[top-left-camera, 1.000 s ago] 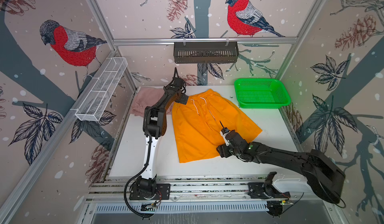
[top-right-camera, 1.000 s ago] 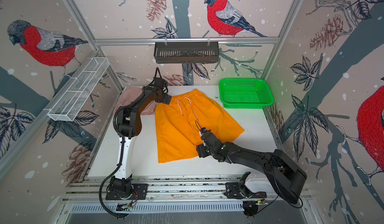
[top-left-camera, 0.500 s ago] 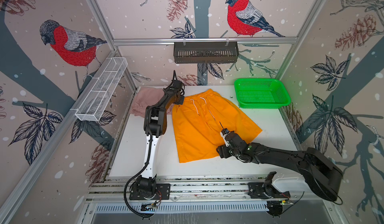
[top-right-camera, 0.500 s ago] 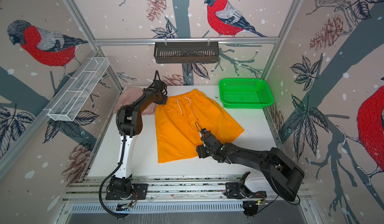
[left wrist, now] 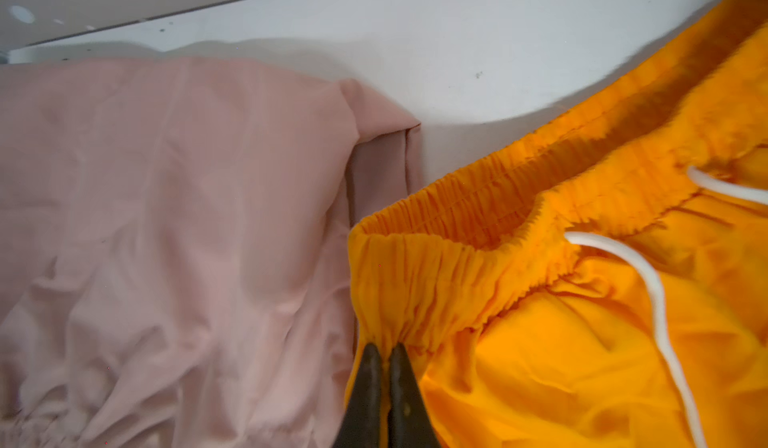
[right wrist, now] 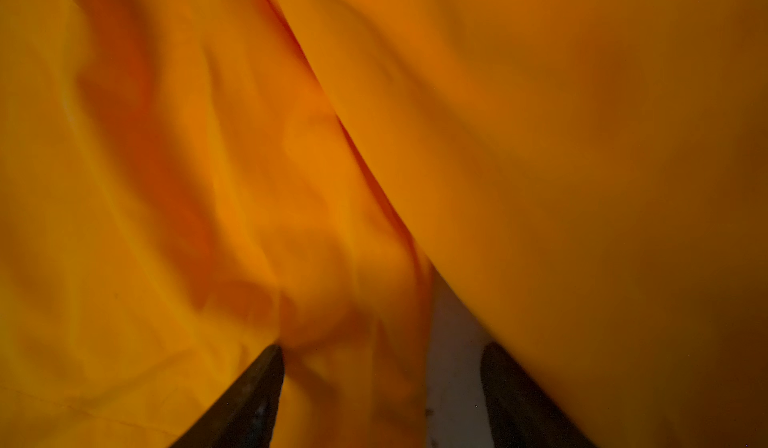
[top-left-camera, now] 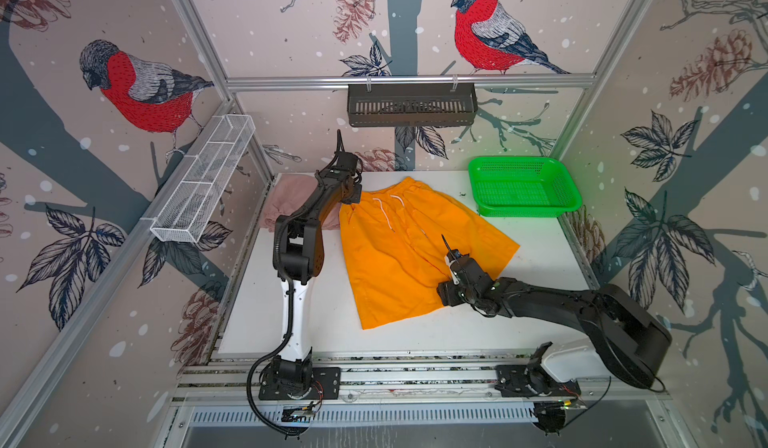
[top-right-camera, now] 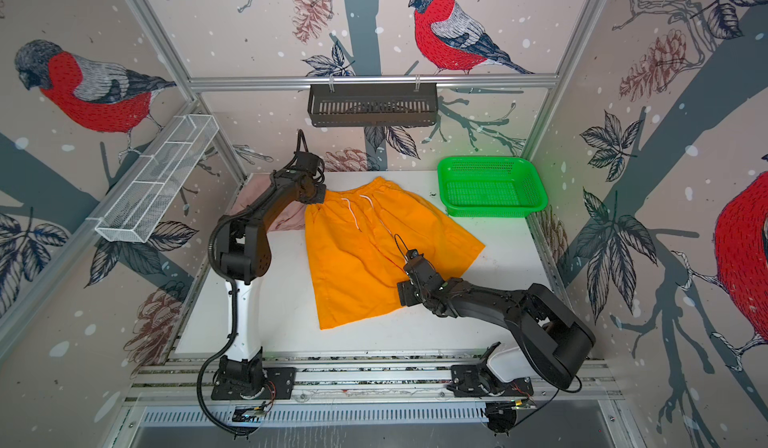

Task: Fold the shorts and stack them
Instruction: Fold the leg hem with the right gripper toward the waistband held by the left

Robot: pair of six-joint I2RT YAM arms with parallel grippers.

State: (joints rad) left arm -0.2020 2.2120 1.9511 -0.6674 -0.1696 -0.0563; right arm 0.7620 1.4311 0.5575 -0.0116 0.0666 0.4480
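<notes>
Two hands bracket the orange shorts, which lie flat on the tabletop: left hand pinching the far waistband corner beside the pink shorts, right hand spread where the legs part nearside.

The orange shorts lay spread front-up and mostly flat, gathered waistband toward 12 o'clock, white drawstring trailing down the front, and the legs splayed toward 6 and 4 o'clock. The pale pink shorts sat rumpled at their 10 o'clock, just beside the waistband corner.
</notes>
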